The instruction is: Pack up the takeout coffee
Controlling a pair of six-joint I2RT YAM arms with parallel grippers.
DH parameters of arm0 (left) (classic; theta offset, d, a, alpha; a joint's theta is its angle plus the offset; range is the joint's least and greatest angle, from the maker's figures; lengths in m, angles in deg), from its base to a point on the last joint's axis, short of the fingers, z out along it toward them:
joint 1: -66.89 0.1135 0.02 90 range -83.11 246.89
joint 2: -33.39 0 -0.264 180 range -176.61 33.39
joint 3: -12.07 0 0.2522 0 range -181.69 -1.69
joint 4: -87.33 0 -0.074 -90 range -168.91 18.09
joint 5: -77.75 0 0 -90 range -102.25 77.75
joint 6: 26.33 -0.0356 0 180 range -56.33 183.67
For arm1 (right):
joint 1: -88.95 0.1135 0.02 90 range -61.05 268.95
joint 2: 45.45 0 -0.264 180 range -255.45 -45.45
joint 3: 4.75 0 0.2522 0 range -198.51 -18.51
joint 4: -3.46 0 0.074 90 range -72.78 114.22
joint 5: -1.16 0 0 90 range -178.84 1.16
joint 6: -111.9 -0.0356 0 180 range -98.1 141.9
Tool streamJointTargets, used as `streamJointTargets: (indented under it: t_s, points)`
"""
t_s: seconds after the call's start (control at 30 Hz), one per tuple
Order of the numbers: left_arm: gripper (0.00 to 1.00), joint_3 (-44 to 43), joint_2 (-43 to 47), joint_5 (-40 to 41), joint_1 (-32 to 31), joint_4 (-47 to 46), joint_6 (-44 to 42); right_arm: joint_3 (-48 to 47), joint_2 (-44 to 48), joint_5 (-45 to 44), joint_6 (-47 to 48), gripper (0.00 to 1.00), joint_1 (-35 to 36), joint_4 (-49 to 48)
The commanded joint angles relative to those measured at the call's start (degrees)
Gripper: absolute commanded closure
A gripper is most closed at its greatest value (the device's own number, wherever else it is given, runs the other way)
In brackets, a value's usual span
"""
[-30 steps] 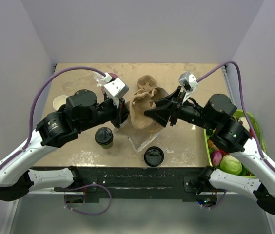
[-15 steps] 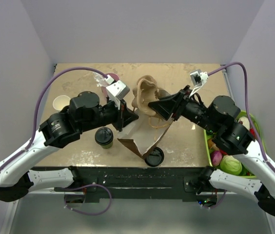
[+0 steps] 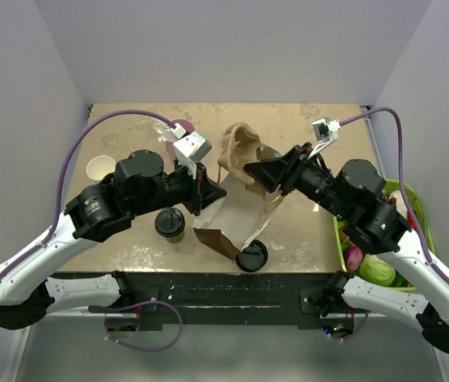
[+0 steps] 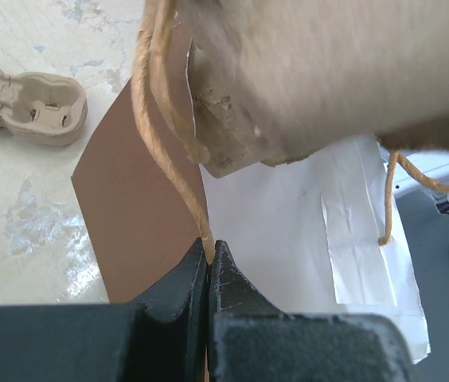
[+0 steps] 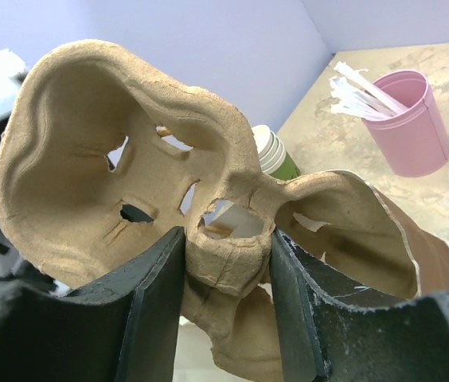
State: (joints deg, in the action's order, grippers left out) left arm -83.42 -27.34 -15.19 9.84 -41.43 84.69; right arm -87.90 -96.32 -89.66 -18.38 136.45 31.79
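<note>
The takeout coffee (image 3: 170,224) is a short paper cup with olive-green sides and a round black lid. It stands upright on the worktop (image 3: 304,119), just below the left arm and just left of the brown paper bag (image 3: 232,227), and neither arm touches it. The left fingers (image 4: 201,274) are pinched tight on the bag's paper rim. The right fingers (image 5: 169,270) stand half apart, clamped on the narrow middle of a moulded pulp cup carrier (image 5: 89,167) held over the bag. A loose black lid (image 3: 251,257) lies at the bag's near corner. A pink tumbler (image 5: 411,131) of white sticks and a stack of lidless cups (image 5: 276,155) stand farther back.
</note>
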Motion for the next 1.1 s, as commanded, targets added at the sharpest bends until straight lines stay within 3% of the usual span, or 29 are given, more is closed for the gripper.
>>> streamJointTargets:
  t_s: [0.0, 0.2, 0.4, 0.57, 0.8, 0.93, 1.07]
  points:
    - [1.0, -2.99, 1.49, 0.82, -0.42, -0.3, 2.8, 2.41, 0.68, 8.68, 12.72, 0.54, -0.66, -4.99]
    - [1.0, -5.63, -0.18, 5.75, 0.98, 4.18, 4.65, 0.3, 2.26, 15.4, 28.11, 0.54, -0.66, 3.09]
    - [1.0, -5.72, 0.17, 1.28, 5.38, 3.66, 3.42, -2.42, -0.1, 17.08, 40.0, 0.53, -0.66, 12.75]
    - [1.0, -6.6, -1.41, 0.92, 6.08, 4.89, 3.07, -2.95, -1.86, 17.27, 47.64, 0.53, 0.04, 14.7]
    - [1.0, -6.42, -2.28, -1.8, 6.26, 2.96, 2.72, -5.76, -7.22, 7.08, 51.61, 0.53, 1.45, 18.65]
    - [1.0, -6.25, -3.34, -1.81, 6.34, 3.31, 2.63, -6.46, -9.24, -0.22, 46.18, 0.55, 2.06, 16.21]
    - [1.0, -5.8, -3.87, -1.9, 6.43, 2.43, 3.24, -4.98, -9.16, -0.15, 47.72, 0.54, 3.9, 16.19]
